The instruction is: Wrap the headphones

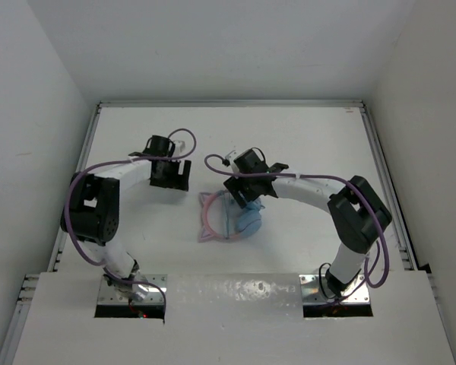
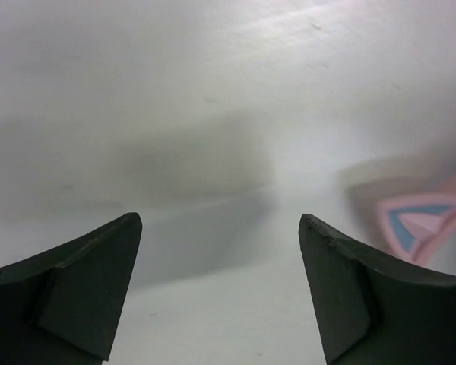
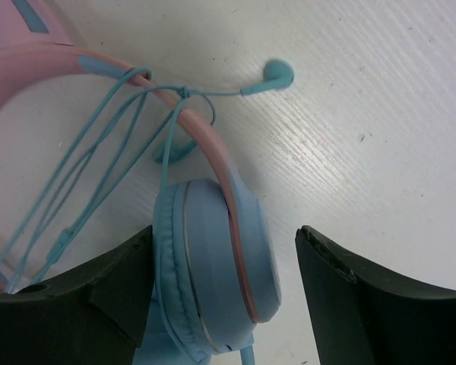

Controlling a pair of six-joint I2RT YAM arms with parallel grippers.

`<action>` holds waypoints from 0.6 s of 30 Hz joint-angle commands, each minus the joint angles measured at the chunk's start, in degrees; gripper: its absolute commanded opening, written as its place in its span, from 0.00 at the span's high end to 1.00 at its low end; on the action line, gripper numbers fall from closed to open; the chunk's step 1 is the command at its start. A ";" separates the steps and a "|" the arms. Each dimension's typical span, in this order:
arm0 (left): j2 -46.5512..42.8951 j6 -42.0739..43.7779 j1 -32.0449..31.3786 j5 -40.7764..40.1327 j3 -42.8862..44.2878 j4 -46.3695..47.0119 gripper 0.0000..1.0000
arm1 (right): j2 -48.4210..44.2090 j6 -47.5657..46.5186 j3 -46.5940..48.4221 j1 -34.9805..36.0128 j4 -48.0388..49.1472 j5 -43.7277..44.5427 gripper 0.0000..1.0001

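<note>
The headphones (image 1: 226,217) lie on the white table at centre, with a pink cat-ear headband and light blue ear cups. In the right wrist view an ear cup (image 3: 216,274) sits between my open right gripper's fingers (image 3: 224,296), the left finger close against its pad. The teal cable (image 3: 99,152) loops in several strands over the headband (image 3: 205,137), its plug end (image 3: 277,74) lying loose on the table. My right gripper (image 1: 247,199) hovers over the headphones. My left gripper (image 1: 171,176) is open and empty, to their left; a pink cat ear (image 2: 425,224) shows at its view's right edge.
Thick purple robot cables (image 1: 99,163) run along both arms. White walls enclose the table (image 1: 304,144) on three sides, with a metal rail (image 1: 384,175) along the right edge.
</note>
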 commanded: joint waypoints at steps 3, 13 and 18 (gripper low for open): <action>-5.66 1.42 1.81 -6.13 3.02 0.19 0.00 | -2.62 0.20 2.16 0.18 -0.59 -1.82 0.29; -10.23 2.56 1.81 -5.49 8.64 -2.44 0.00 | -16.14 2.75 10.24 2.03 -3.40 0.11 0.01; -12.34 3.09 1.90 -8.03 11.71 -4.03 0.00 | -20.64 5.90 12.61 -0.67 -10.92 7.56 0.01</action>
